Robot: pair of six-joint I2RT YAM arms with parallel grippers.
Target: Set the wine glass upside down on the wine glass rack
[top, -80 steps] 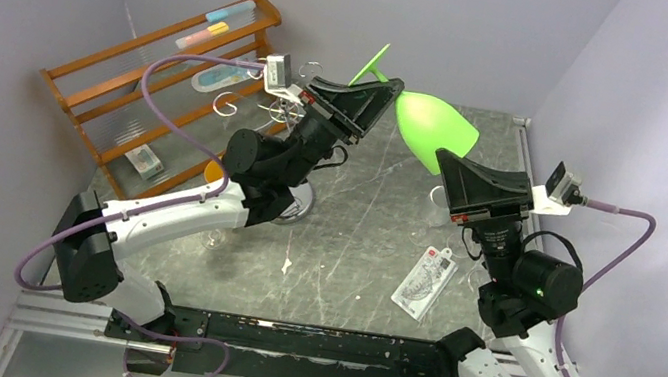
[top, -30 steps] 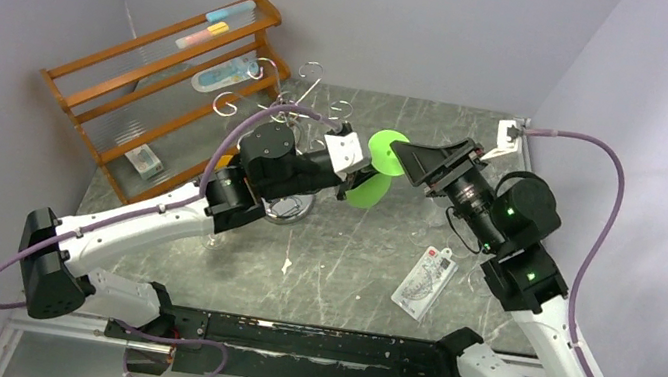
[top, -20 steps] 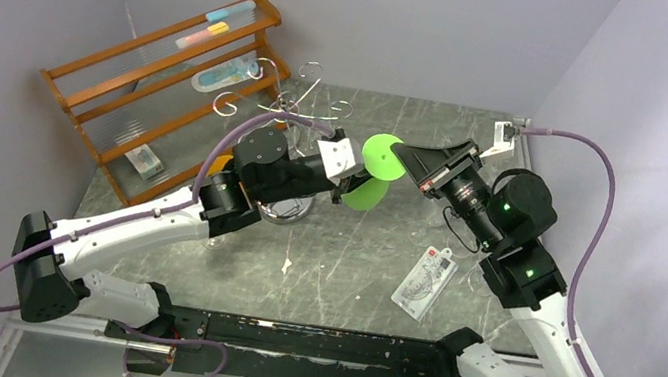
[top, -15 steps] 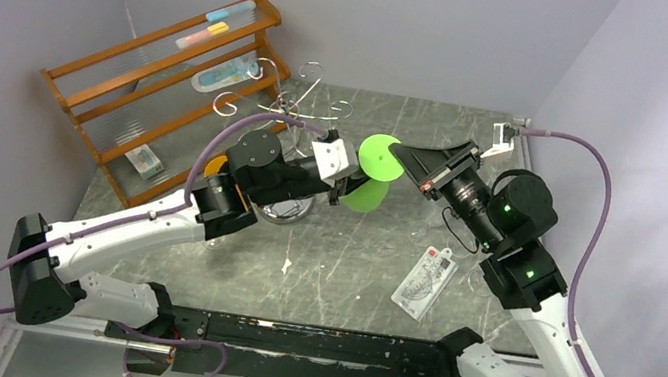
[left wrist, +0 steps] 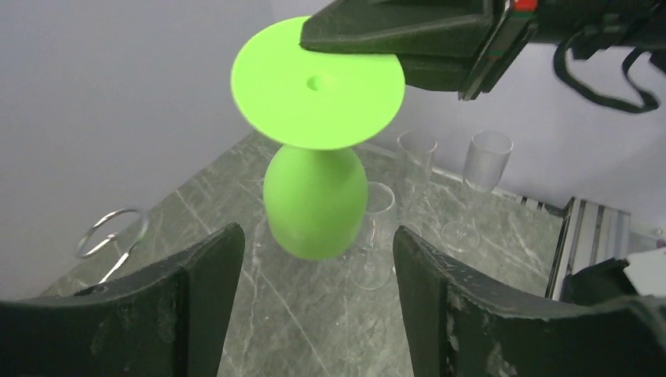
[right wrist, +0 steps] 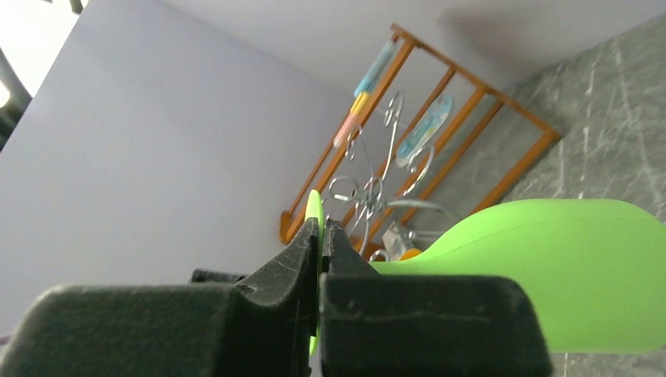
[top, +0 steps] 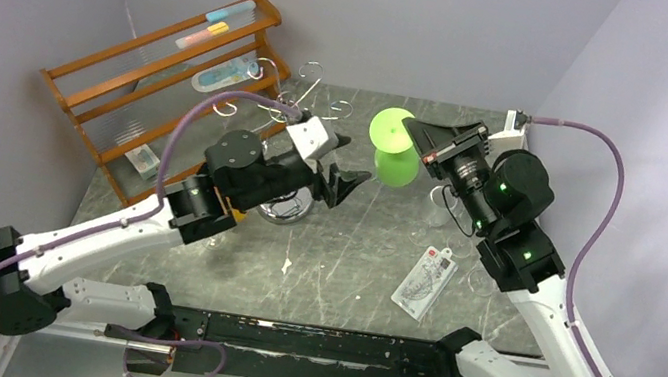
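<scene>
The green wine glass (left wrist: 314,200) hangs upside down in the air above the grey stone table (top: 339,260), its round foot on top and its bowl pointing down. The right gripper (right wrist: 320,236) has its jaws pinched tight on the rim of the foot. In the right wrist view the thin green edge shows between the two black fingers, so that grip alone carries the glass. The left gripper (top: 347,185) stands wide and holds nothing. In its own camera its two fingers (left wrist: 196,306) are spread to either side of the bowl but clear of it, and from above it sits just to the left of the glass, apart from it. The wine glass rack (top: 298,100), a chrome wire stand with curled arms, is at the back left of the table, partly hidden behind the left arm; the glass is near it, to its right, and not on it. Behind the rack leans a brown wooden shelf (top: 161,70) with a few small items on its bars. Three clear glasses (left wrist: 487,161) stand upright on the table beyond the green one, and a white packet (top: 424,279) lies flat near the right arm
</scene>
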